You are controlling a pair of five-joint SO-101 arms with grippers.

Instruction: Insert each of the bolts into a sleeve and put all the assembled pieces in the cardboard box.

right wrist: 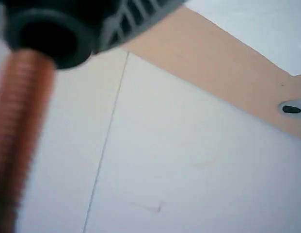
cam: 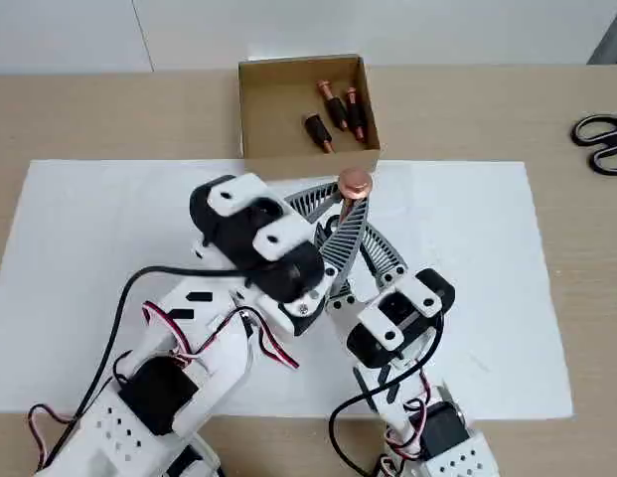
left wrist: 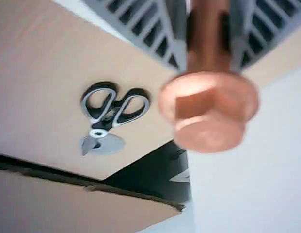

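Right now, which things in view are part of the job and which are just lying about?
Job: bolt, sleeve, box, three assembled pieces in it.
Lying about: scissors, paper sheet.

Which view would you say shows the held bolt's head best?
The left wrist view: the head of the bolt is large and near, its hex shape plain. The high view shows it small, from above. The right wrist view shows the threaded shaft at the sleeve's open mouth instead.
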